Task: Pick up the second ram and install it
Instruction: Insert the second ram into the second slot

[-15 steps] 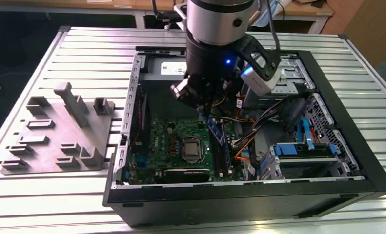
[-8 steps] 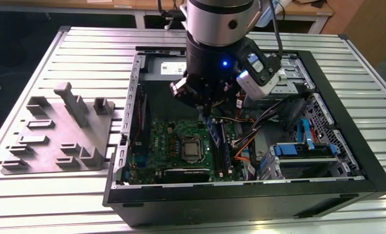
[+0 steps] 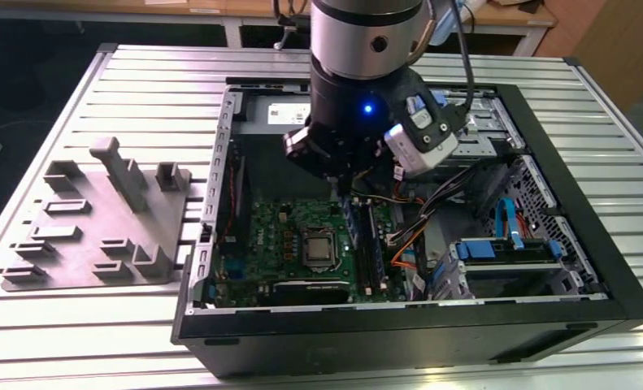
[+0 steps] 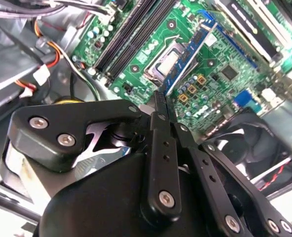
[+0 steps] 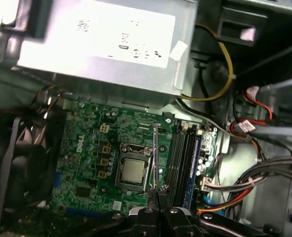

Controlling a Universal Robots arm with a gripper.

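Observation:
My gripper (image 3: 343, 193) reaches down into the open computer case (image 3: 408, 321) and is shut on the second ram (image 4: 191, 52), a narrow blue-green stick held by one end. In the first wrist view the second ram (image 5: 156, 155) appears edge-on, hanging above the green motherboard (image 5: 82, 148) between the processor socket (image 5: 132, 172) and the black memory slots (image 5: 180, 158). It is not seated in a slot. A blue stick (image 5: 196, 168) stands at the far side of those slots. The fingertips (image 4: 160, 104) pinch the stick's near end.
A grey fixture tray (image 3: 93, 227) lies outside the case at the exterior view's left. Orange and black cables (image 3: 408, 244) and blue drive bays (image 3: 506, 248) crowd the case beside the slots. A fan (image 5: 18, 163) and a metal power supply (image 5: 96, 44) border the board.

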